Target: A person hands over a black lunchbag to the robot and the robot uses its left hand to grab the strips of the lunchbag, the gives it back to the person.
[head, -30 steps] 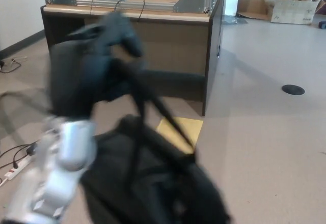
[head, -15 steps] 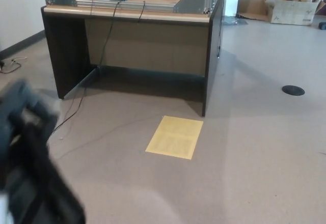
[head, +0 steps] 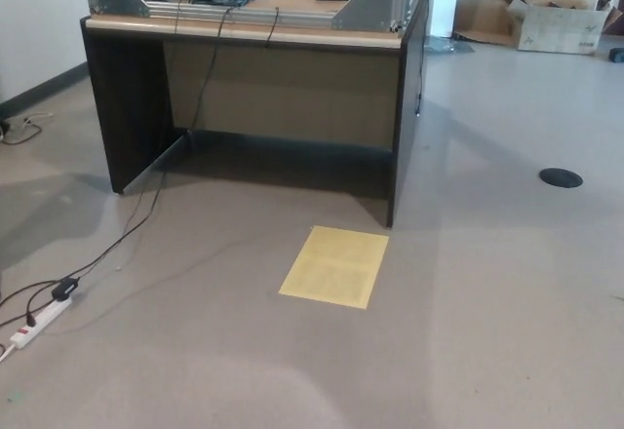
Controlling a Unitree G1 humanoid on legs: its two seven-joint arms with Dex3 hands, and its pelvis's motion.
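Note:
No black lunchbag shows in the head view at this moment. Neither of my hands nor any part of my arms is in the picture. No person is visible either. Only the floor and the desk lie before me.
A dark desk (head: 253, 78) with a metal frame and cables on top stands ahead. A yellow sheet (head: 335, 265) lies on the grey floor in front of it. A white power strip (head: 37, 322) with black cables lies at the left. A cardboard box (head: 556, 21) sits far right, near a round black floor disc (head: 561, 177).
My left arm and hand, which held the black lunchbag by its straps, dropped down and left out of the picture with the bag. The camera has tilted slightly.

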